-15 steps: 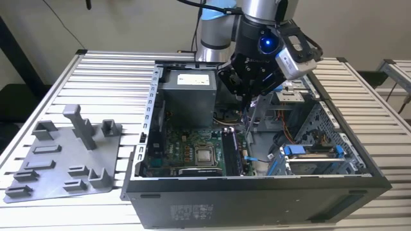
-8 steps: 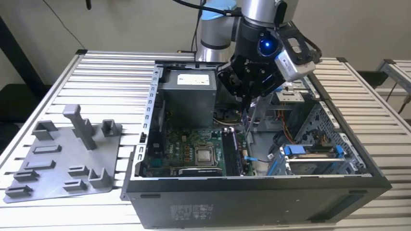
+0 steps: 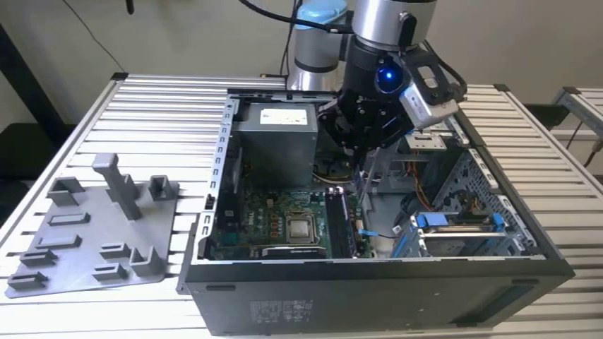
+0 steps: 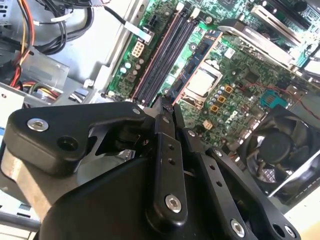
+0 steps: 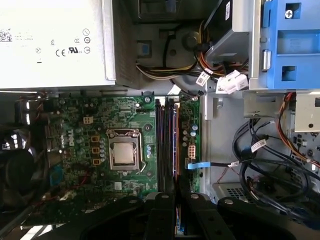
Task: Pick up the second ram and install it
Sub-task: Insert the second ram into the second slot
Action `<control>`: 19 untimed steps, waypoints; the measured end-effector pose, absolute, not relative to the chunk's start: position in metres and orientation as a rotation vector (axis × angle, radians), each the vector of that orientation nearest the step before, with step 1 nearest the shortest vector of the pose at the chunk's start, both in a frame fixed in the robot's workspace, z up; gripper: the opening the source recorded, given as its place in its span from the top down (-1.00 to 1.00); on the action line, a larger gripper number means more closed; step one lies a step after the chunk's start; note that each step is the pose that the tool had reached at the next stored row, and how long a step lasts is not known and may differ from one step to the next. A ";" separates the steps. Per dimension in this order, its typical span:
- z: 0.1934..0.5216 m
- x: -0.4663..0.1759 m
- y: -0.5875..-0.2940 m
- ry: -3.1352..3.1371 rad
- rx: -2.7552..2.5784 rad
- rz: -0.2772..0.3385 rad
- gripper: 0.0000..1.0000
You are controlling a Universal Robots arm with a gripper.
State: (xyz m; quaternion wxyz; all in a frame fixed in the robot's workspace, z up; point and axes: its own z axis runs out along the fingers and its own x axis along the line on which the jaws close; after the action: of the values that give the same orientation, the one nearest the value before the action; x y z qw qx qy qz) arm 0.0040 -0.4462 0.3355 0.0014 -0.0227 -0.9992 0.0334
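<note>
Ribbed metal bench point(image 3: 141, 120) carries an open computer case point(image 3: 377, 289), with a grey fixture tray point(image 3: 85, 233) beside it on the exterior view's left. We see the gripper point(image 3: 363, 145) hanging inside the case's open top, its fingers point(image 5: 161, 212) closed on the second ram point(image 3: 359, 183). The stick hangs upright and edge-on over the memory slots point(image 5: 167, 140), next to the processor point(image 5: 123, 153). It does not touch them.
</note>
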 end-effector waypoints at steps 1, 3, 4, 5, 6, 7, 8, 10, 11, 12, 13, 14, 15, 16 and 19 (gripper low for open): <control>0.334 0.004 -0.446 -3.136 -0.071 0.105 0.72; 0.330 0.003 -0.446 -3.138 -0.072 0.105 0.72; 0.328 0.002 -0.446 -3.138 -0.075 0.106 0.72; 0.327 0.001 -0.446 -3.138 -0.078 0.106 0.72; 0.325 -0.001 -0.446 -3.138 -0.080 0.106 0.72; 0.323 -0.003 -0.446 -3.138 -0.082 0.105 0.72; 0.321 -0.005 -0.446 -3.139 -0.082 0.104 0.72; 0.318 -0.006 -0.446 -3.140 -0.082 0.101 0.72; 0.316 -0.006 -0.446 -3.140 -0.082 0.100 0.72; 0.314 -0.006 -0.446 -3.140 -0.082 0.100 0.72; 0.312 -0.006 -0.446 -3.140 -0.082 0.100 0.72; 0.311 -0.007 -0.446 -3.140 -0.083 0.100 0.72; 0.309 -0.007 -0.446 -3.140 -0.083 0.100 0.72; 0.307 -0.007 -0.446 -3.140 -0.082 0.100 0.72; 0.301 -0.007 -0.446 -3.140 -0.082 0.100 0.72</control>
State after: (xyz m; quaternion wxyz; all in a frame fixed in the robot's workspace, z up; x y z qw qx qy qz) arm -0.0072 -0.4462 0.3015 -0.0005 -0.0262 -0.9991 0.0319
